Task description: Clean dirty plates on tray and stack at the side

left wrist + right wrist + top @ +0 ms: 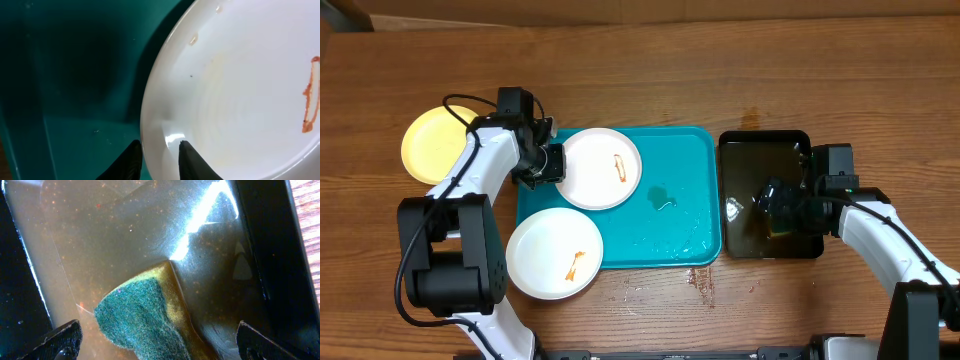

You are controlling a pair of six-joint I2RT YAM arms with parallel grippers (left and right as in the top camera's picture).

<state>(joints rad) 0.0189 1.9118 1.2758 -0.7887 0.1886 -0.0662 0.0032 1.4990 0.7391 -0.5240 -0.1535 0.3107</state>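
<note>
The right pincer [160, 345] is standing wide open, its two dark fingertips [62, 339] showing at the lower corners of the view. Between them, a sponge [142, 317] with a green scouring face and yellow body is lying in murky brownish water [115, 235] inside the black tray [270, 240]. The wooden bench [307, 210] is showing at the upper right.

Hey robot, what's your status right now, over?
Left fingers part open at smeared plate rim on blue tray. Right fingers open over sponge in black tray. Nothing in the way.

Smeared upper plate [601, 168], smeared lower plate [554, 253] on turquoise tray [682, 232], yellowish plate [432, 148] beside
</note>
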